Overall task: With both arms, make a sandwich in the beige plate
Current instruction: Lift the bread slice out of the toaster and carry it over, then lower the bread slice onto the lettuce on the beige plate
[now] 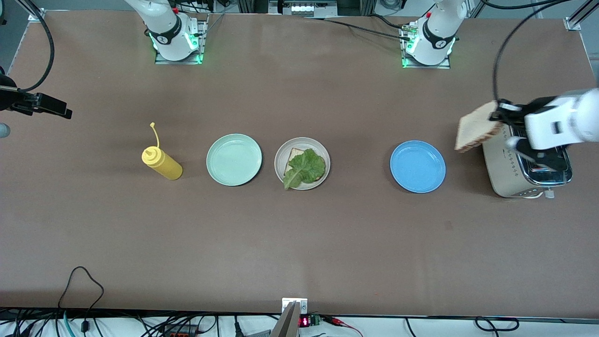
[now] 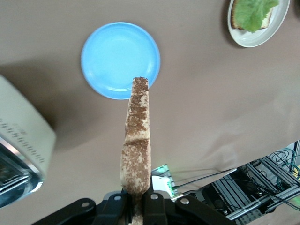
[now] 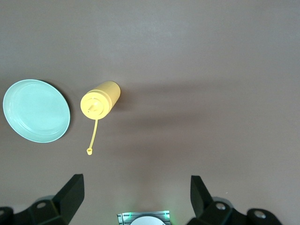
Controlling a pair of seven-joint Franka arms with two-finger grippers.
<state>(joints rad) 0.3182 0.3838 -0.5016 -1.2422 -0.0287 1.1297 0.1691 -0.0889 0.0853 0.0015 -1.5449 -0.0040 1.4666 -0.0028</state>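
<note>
Left gripper [image 2: 139, 206]: clenched on a slice of bread [image 1: 477, 126], held up in the air over the toaster [image 1: 510, 175] at the left arm's end of the table; in the left wrist view the slice stands edge-on between the black fingers [image 2: 153, 202], its darker crust facing the camera.
Slice of bread: pale brown with a darker crust, tilted, gripped at one edge, the rest jutting out toward the blue plate [image 1: 418, 166].
Toaster: beige body with a shiny metal top, resting on the table under the left wrist; its slots are mostly hidden by the arm, so what they hold cannot be told.
Right gripper [image 3: 136, 197]: released, fingers [image 3: 70, 192] spread wide with nothing between them, hanging over bare table at the right arm's end, near the mustard bottle [image 3: 100, 101]; this arm waits.
Beige plate [image 1: 281, 157]: near the middle of the table, between the mint green plate [image 1: 234, 159] and the blue plate.
Sandwich so far: one bread slice [image 1: 295, 153] lying flat in the beige plate with a ruffled lettuce leaf [image 1: 305, 168] on top, the leaf's tip reaching over the rim toward the front camera.
Mustard bottle: yellow squeeze bottle, cap off and dangling on its strap, just beside the mint green plate toward the right arm's end.
Blue plate: between the beige plate and the toaster.
</note>
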